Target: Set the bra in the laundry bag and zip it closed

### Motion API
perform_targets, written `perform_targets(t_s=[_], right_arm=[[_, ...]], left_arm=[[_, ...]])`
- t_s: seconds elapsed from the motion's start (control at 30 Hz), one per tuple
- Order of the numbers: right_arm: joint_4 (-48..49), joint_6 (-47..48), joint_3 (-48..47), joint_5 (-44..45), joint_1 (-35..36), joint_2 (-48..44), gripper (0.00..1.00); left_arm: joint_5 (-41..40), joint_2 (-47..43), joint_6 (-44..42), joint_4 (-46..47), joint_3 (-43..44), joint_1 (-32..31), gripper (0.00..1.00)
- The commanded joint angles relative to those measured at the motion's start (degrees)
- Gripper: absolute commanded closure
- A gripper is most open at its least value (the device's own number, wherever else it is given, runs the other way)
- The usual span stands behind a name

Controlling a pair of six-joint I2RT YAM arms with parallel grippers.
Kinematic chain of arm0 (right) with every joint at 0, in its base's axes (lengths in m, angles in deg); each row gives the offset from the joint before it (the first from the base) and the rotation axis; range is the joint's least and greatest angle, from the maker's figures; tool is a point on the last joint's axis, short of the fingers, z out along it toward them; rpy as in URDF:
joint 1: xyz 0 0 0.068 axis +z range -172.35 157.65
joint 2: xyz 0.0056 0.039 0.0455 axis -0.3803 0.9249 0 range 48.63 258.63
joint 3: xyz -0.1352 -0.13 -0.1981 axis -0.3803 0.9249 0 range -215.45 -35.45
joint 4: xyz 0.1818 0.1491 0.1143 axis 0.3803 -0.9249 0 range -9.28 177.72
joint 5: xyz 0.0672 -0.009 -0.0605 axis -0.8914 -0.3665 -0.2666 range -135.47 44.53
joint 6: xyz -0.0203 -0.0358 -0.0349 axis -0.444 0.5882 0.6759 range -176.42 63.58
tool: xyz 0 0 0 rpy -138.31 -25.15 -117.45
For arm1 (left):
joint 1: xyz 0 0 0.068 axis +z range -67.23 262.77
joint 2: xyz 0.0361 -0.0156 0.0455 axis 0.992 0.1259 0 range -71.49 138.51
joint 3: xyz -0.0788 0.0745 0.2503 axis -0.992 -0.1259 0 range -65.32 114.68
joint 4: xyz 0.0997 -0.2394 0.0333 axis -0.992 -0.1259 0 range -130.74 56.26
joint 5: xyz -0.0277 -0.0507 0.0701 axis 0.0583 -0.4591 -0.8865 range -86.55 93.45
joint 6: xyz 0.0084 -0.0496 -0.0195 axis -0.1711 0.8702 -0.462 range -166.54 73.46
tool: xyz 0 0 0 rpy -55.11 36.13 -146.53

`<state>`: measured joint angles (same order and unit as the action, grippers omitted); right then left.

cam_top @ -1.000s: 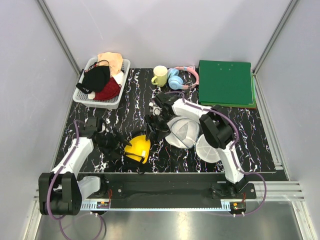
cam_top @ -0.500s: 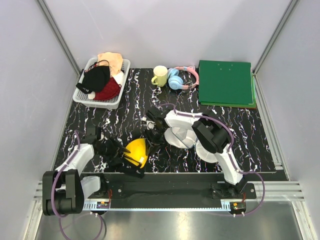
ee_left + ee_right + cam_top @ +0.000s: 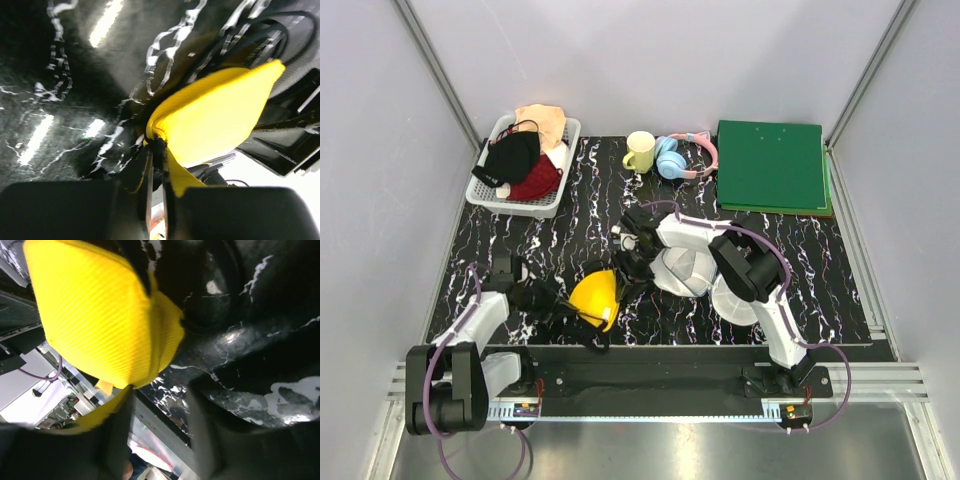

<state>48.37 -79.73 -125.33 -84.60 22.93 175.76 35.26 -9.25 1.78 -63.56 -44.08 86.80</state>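
Note:
The yellow bra (image 3: pixel 596 296) lies near the table's front edge, left of centre. My left gripper (image 3: pixel 563 301) reaches it from the left. In the left wrist view this gripper (image 3: pixel 157 161) is shut on the bra's (image 3: pixel 215 115) black-trimmed edge. My right gripper (image 3: pixel 629 265) sits at the bra's far right side, and in the right wrist view its jaws (image 3: pixel 161 401) stand apart, with the table showing between them. The bra (image 3: pixel 100 315) rests against the left finger. The white mesh laundry bag (image 3: pixel 692 270) lies open just right of the bra, partly under the right arm.
A white basket (image 3: pixel 548 205) with black and dark red garments stands at the back left. At the back are a yellow mug (image 3: pixel 640 152), blue and pink headphones (image 3: pixel 675 158) and a green board (image 3: pixel 770 165).
My left gripper has closed on the bra's edge. The right gripper has narrowed and come in against the bra's right side. The bra has shifted slightly.

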Motion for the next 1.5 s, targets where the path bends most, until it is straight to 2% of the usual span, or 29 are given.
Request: perform_targets(t_s=[0.0,0.1,0.2,0.23,0.37,0.63,0.67,0.87,1.13,1.33,1.47], right_arm=[[-4.32,5.02,-4.41,1.43,-0.28,-2.68,0.36],[-8.01,8.19,-7.05,3.62,-0.19,-3.99,0.22],[-10.12,10.65,-8.11,8.71,0.25,-6.71,0.14],[-10.48,11.35,-8.37,10.38,0.42,-7.5,0.09],[-8.65,14.34,-7.68,20.47,3.41,-13.03,0.0],[6.47,19.78,-1.52,30.59,13.69,-22.36,0.0],[9.96,20.14,-0.04,35.13,16.66,-23.41,0.0],[27.37,22.61,9.8,46.49,23.89,-28.42,0.0],[32.23,18.92,10.79,51.17,27.14,-27.03,0.01],[33.99,12.6,10.52,55.82,27.76,-25.27,0.0],[36.89,7.85,13.59,53.29,28.11,-26.41,0.0]], left_arm=[[1.15,-3.26,-1.02,0.65,3.37,0.19,0.98],[1.93,-3.18,-1.73,-0.06,4.6,0.1,1.0],[3.34,-4.05,-2.17,-0.76,6.0,0.1,1.0],[3.34,-4.66,-2.35,-1.81,6.36,0.1,1.0],[3.87,-7.39,-1.21,-4.27,8.56,0.1,1.0],[3.96,-9.68,1.25,-14.37,15.23,-0.08,1.0],[3.87,-10.46,3.0,-14.65,16.02,-0.25,1.0],[3.43,-12.75,9.85,-19.47,18.75,-0.25,1.0],[1.67,-15.56,15.93,-28.09,22.27,-0.34,1.0],[1.94,-20.3,22.78,-30.38,22.27,-0.34,1.0],[1.06,-21.37,25.25,-31.52,22.53,-0.25,1.0]])
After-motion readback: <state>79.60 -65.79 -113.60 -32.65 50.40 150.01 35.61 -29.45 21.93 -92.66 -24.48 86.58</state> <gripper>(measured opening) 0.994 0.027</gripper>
